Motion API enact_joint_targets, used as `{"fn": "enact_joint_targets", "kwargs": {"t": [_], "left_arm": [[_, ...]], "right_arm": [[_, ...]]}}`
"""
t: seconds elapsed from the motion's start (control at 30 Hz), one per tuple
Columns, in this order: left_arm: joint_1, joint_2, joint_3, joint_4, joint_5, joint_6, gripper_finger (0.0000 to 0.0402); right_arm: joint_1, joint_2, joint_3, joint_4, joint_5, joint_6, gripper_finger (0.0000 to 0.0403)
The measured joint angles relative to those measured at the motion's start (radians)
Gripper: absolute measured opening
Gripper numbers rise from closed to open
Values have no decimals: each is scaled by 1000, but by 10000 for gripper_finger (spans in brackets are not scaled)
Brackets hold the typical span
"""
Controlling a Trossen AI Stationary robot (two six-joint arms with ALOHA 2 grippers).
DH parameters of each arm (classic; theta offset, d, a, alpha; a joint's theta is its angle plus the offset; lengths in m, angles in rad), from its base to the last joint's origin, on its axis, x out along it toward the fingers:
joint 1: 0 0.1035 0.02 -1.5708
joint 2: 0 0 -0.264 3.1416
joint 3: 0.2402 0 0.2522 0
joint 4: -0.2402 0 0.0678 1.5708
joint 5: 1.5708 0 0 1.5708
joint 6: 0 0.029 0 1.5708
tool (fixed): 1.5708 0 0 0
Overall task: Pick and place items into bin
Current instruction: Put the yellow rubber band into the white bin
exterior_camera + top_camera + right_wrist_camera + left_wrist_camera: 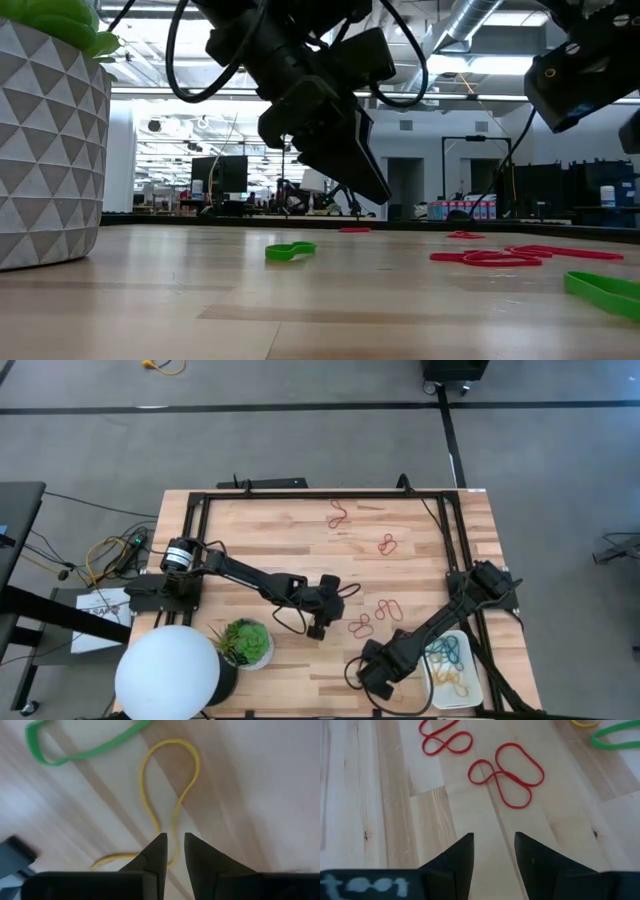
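Red rubber bands lie flat on the wooden table (300,525): a pair (375,617) just right of my left gripper, two more (338,515) (388,543) near the far edge. My left gripper (318,628) (493,840) hovers open, pointing at a red band (507,772). My right gripper (372,678) (175,840) is near the table's near edge, its fingers a narrow gap apart, with a strand of a yellow band (170,780) running between them; I cannot tell whether they touch it. A green band (75,747) lies beyond. The white bin (478,690) holds teal and yellow bands.
A potted plant (246,643) and a large white round lamp (167,673) stand at the table's near left. A black frame (320,493) borders the table. In the low view, a green band (290,251) and red bands (500,257) lie flat ahead.
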Motion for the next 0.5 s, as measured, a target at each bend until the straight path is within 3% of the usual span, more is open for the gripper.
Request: {"fn": "enact_joint_targets", "kwargs": {"t": [0.3,0.5], "left_arm": [[0,0,0,-3,-1,-1,132],[0,0,0,-3,-2,-1,132]], "right_arm": [[8,8,-66,98,-23,-15,61],[11,12,-63,59,10,-18,50]]}}
